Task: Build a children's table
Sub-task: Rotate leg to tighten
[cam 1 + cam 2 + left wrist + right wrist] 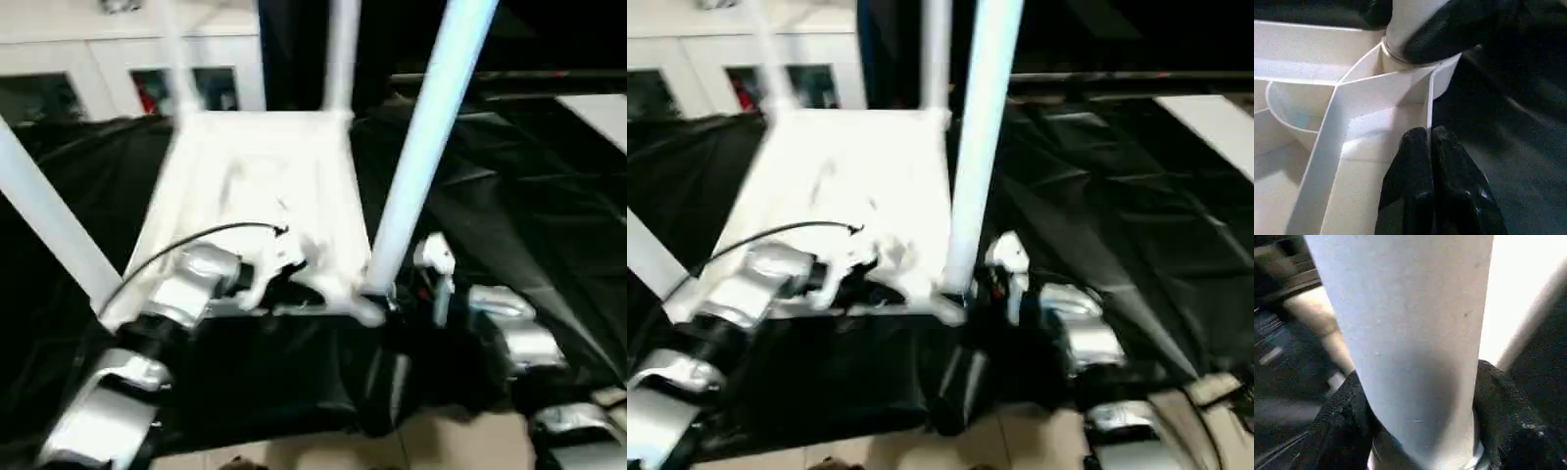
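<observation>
At left, our left gripper (pixel 1431 147), fingers pressed together, gripped the outer rim of the upturned white plastic tabletop (pixel 260 186), which lay on the black cloth (pixel 549 215). At right, our right gripper (pixel 1415 421) clasped the base of the white tapered tubular leg (pixel 421 147) standing in its near corner socket (pixel 1415 73). We judged the last leg's seating in hand; next comes a firm downward push.

Both head views look forward and down over the silver forearms at the upturned children's table (pixel 260 186), sharing its near corner. The left wrist view sits close behind the left jaws, facing the ribbed underside. The right wrist view looks, very near, along the right jaws at a leg (pixel 1415 333).
</observation>
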`<state>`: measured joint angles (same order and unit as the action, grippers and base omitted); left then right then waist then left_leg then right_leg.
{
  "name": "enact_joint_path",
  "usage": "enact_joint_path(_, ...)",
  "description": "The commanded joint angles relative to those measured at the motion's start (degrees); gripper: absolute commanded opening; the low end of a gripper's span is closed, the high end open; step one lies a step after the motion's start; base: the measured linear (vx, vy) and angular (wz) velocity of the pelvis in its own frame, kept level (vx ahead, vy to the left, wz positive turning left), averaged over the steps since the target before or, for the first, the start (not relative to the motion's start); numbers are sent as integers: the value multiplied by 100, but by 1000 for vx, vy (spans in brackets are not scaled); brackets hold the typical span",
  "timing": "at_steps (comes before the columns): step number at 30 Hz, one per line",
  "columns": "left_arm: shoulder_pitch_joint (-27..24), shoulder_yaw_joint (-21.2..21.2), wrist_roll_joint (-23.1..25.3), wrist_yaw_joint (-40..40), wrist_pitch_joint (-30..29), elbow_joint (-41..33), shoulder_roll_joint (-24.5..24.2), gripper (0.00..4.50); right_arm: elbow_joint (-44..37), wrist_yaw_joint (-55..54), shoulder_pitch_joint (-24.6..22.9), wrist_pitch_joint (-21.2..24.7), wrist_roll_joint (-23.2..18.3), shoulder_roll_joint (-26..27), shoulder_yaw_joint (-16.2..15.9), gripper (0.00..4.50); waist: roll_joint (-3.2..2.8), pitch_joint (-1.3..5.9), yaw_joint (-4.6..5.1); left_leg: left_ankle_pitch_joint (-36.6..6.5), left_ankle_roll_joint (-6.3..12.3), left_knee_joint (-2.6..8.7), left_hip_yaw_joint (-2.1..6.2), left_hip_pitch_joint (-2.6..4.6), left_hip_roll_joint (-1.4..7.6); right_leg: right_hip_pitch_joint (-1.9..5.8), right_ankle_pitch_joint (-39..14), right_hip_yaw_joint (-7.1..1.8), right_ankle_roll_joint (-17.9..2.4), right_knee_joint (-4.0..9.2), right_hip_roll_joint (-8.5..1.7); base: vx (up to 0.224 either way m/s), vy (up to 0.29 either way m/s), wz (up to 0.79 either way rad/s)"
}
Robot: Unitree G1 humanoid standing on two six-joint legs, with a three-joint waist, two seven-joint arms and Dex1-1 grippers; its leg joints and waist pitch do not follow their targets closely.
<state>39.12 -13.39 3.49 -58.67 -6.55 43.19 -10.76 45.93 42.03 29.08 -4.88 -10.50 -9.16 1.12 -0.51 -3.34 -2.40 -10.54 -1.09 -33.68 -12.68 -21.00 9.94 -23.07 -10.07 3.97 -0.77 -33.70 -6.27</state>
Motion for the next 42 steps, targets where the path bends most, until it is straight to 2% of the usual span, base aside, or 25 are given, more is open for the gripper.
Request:
enact_joint_path(1, 22, -277, 28, 402, -74, 89, 579, 0, 313, -1016, 1, 205, 279, 397, -128, 243, 28, 283, 51, -2547, -261, 510, 324, 146, 329, 115, -3299, -185, -708, 609, -332, 0, 0, 0)
enact_joint_path(2, 22, -287, 41, 465, -85, 95, 628, 0, 310, -1108, -2, 207, 320, 441, -133, 243, 28, 283, 51, -2547, -261, 510, 324, 146, 329, 115, -3299, -185, -708, 609, -332, 0, 0, 0)
enact_joint_path(3, -16, -356, 42, 498, -109, 40, 804, 0, 263, -1112, -4, 102, 461, 606, -263, 243, -13, 283, 70, -2602, -201, 518, 329, 146, 325, 121, -3333, -177, -666, 636, -337, 0, 0, 0)
enact_joint_path(4, -32, -387, 37, 470, -112, 14, 856, 0, 237, -1040, -8, 19, 472, 659, -297, 243, -24, 278, 90, -2646, -163, 536, 337, 122, 330, 128, -3283, -168, -635, 660, -330, 0, 0, 0)
enact_joint_path(5, -43, -421, 45, 433, -106, -7, 883, 0, 196, -944, -19, -103, 508, 673, -352, 243, -8, 278, 98, -2693, -152, 538, 333, 122, 329, 120, -3277, -167, -616, 669, -319, 0, 0, 0)
enact_joint_path(6, -43, -448, 65, 406, -85, -9, 883, 0, 166, -828, -24, -218, 516, 663, -382, 243, 1, 275, 94, -2806, -121, 530, 328, 153, 323, 94, -3328, -165, -594, 691, -318, 0, 0, 0)
enact_joint_path(7, -42, -455, 70, 401, -80, -9, 882, 0, 160, -801, -25, -244, 517, 659, -390, 275, -6, 289, 90, -2791, -100, 531, 323, 164, 329, 90, -3211, -178, -635, 686, -322, 0, 0, 0)
enact_joint_path(8, -44, -483, 77, 325, -74, -25, 843, 0, 112, -575, -17, -308, 435, 615, -371, 305, -22, 285, 94, -2770, -78, 550, 326, 136, 331, 110, -3061, -177, -676, 668, -312, 0, 0, 0)
enact_joint_path(10, -37, -483, 84, 293, -63, -7, 824, 0, 102, -469, 1, -317, 357, 589, -338, 301, -14, 294, 87, -2772, -52, 550, 310, 143, 339, 107, -2835, -192, -770, 651, -307, 0, 0, 0)
enact_joint_path(12, -36, -468, 147, 146, 21, 16, 667, 0, -34, -46, 44, -409, 280, 339, -364, 337, -11, 303, 81, -2654, -19, 557, 299, 128, 347, 128, -2526, -207, -888, 621, -305, 0, 0, 0)
enact_joint_path(14, -45, -481, 152, 42, 59, -13, 581, 0, -102, 179, 51, -410, 259, 209, -390, 352, -2, 319, 65, -2514, 40, 545, 273, 119, 351, 147, -2222, -221, -1008, 587, -304, 0, 0, 0)
enact_joint_path(15, -81, -521, 123, -333, 158, -106, 353, 0, -255, 868, 35, -334, 222, -154, -491, 355, -2, 325, 50, -2394, 93, 542, 269, 107, 353, 168, -2032, -224, -1084, 563, -305, 0, 0, 0)
enact_joint_path(16, -88, -528, 116, -400, 164, -123, 316, 0, -278, 976, 29, -325, 217, -207, -507, 355, 0, 353, 26, -2209, 172, 528, 260, 94, 360, 208, -1752, -222, -1166, 525, -306, 0, 0, 0)
enact_joint_path(17, -113, -553, 92, -641, 180, -185, 184, 0, -359, 1352, 1, -289, 193, -386, -556, 355, 3, 349, 27, -2114, 217, 519, 235, 87, 360, 199, -1594, -232, -1222, 509, -294, 0, 0, 0)
enact_joint_path(18, -133, -572, 60, -835, 233, -229, 97, 0, -414, 1606, -21, -249, 170, -495, -590, 355, 2, 351, -15, -1950, 300, 502, 210, 95, 366, 209, -1399, -231, -1316, 488, -294, 0, 0, 0)
enact_joint_path(20, -161, -602, -8, -1183, 226, -316, -71, 0, -542, 2062, -76, -125, 98, -698, -659, 355, 26, 341, -86, -1802, 411, 454, 153, 108, 374, 183, -1367, -253, -1400, 456, -287, 0, 0, 0)
enact_joint_path(21, -168, -612, -24, -1302, 202, -345, -139, 0, -588, 2239, -96, -66, 69, -770, -677, 355, 14, 348, -111, -1744, 417, 451, 152, 118, 379, 176, -1363, -257, -1409, 446, -292, 0, 0, 0)
enact_joint_path(22, -183, -647, -48, -1507, 199, -397, -237, 0, -652, 2438, -121, 5, 30, -861, -700, 355, 28, 372, -127, -1469, 472, 449, 167, 61, 380, 241, -1169, -248, -1432, 398, -307, 0, 0, 0)
enact_joint_path(23, -196, -688, -75, -1855, 160, -465, -430, 0, -787, 2832, -166, 163, -43, -1052, -769, 355, 25, 383, -157, -1338, 500, 440, 161, 78, 386, 233, -1045, -246, -1450, 389, -310, 0, 0, 0)
enact_joint_path(27, -184, -756, -102, -2340, 170, -488, -715, 0, -910, 3387, -191, 401, -125, -1317, -885, 355, 12, 398, -204, -888, 681, 405, 154, 66, 387, 245, -429, -227, -1656, 288, -278, 0, 0, 0)
enact_joint_path(29, -174, -775, -99, -2441, 192, -474, -788, 0, -908, 3481, -182, 443, -119, -1371, -918, 329, 15, 392, -219, -906, 667, 402, 147, 75, 386, 236, -433, -226, -1680, 292, -283, 0, 0, 0)
enact_joint_path(32, -148, -779, -103, -2567, 228, -456, -906, 0, -868, 3608, -113, 566, -165, -1366, -877, 319, 31, 373, -241, -1140, 532, 432, 160, 77, 395, 239, -889, -230, -1600, 335, -303, 0, 0, 0)
enact_joint_path(34, -151, -754, -113, -2555, 219, -478, -931, 0, -910, 3653, -106, 655, -221, -1333, -891, 290, 36, 360, -242, -1271, 397, 453, 171, 86, 402, 236, -1242, -237, -1489, 366, -312, 0, 0, 0)
enact_joint_path(37, -167, -756, -140, -2555, 209, -504, -928, 0, -1025, 3738, -153, 779, -295, -1312, -952, 273, 39, 368, -246, -1216, 338, 455, 173, 90, 404, 233, -1201, -241, -1465, 357, -304, 0, 0, 0)
enact_joint_path(42, -170, -698, -158, -2303, 243, -444, -824, 0, -1218, 3840, -324, 956, -320, -1268, -991, 251, 55, 371, -252, -1054, 404, 433, 162, 77, 391, 240, -1004, -242, -1487, 340, -306, 0, 0, 0)
